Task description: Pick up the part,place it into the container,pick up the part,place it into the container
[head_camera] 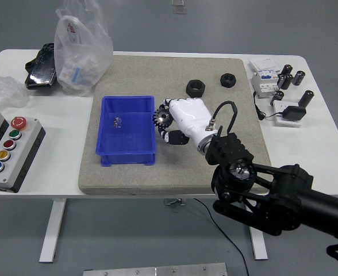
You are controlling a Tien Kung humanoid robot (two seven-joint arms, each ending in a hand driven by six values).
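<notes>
My right hand (pixel 168 122), white with black fingertips, reaches in from the lower right over the grey mat (pixel 175 172). Its fingers curl around a dark toothed gear (pixel 160 118), held just right of the blue bin's right wall. The blue bin (pixel 107 149) sits on the left part of the mat and holds one small shiny metal part (pixel 117 121). Two black hex nuts (pixel 196 87) (pixel 229 80) lie on the mat behind the hand. My left arm does not show.
A control box with coloured buttons (pixel 8 150) stands at the left edge. Clear plastic bags (pixel 80 49) and a black object (pixel 41 68) lie at back left. Breakers, black cylinders and a charger (pixel 281 92) crowd the back right.
</notes>
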